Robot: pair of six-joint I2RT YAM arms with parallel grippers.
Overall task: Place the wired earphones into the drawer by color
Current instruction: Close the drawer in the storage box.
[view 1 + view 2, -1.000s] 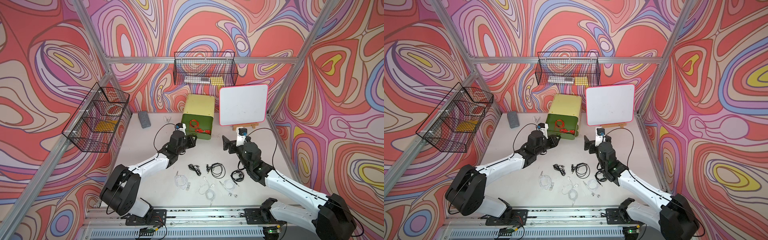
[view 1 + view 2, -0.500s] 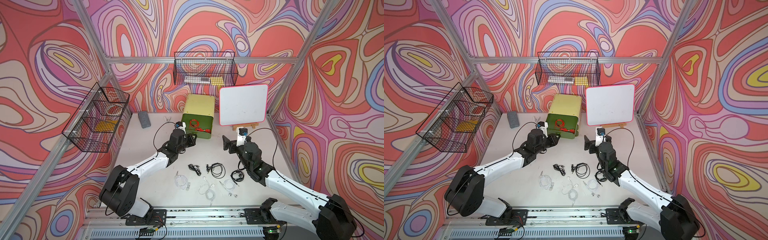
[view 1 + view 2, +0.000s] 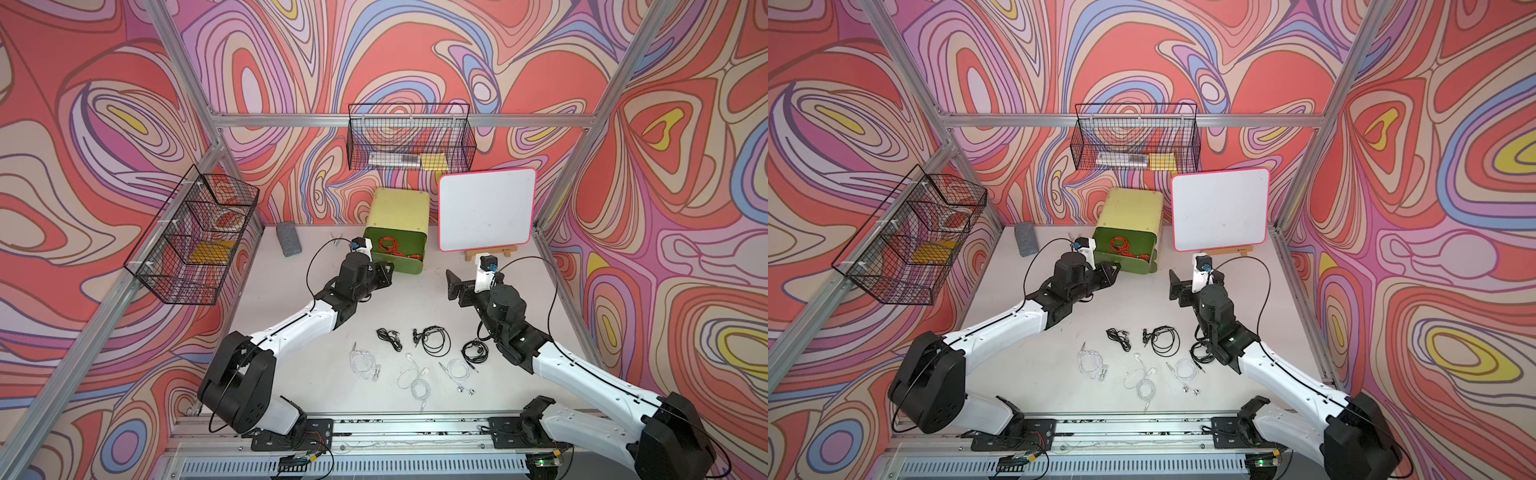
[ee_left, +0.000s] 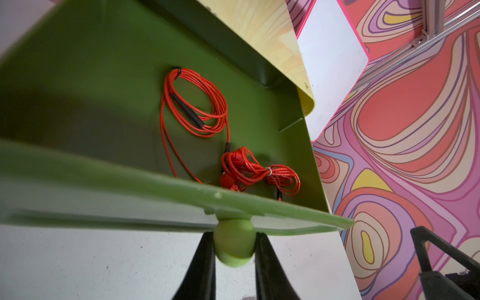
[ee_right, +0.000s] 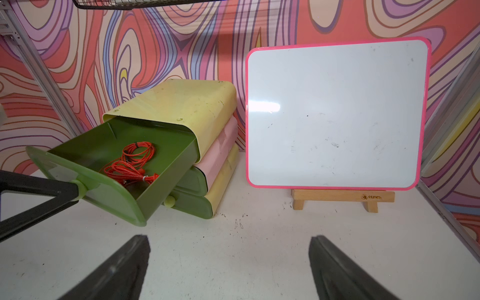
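Drawer (image 5: 109, 145), top of three in yellow-green cabinet (image 3: 401, 205) at far middle of table (image 3: 291, 324), pulled out toward near side. Left gripper (image 4: 233, 235) right at its front, pinched narrow around round knob (image 4: 233, 246), touching on both sides. Right gripper (image 5: 230, 241) well to the right, spread wide, holding nothing, over bare table. Two red earphones (image 4: 200, 104) coiled inside open drawer, just beyond left gripper. Three black earphones (image 3: 434, 340) and three white earphones (image 3: 415, 380) loose on near table, touched by neither gripper.
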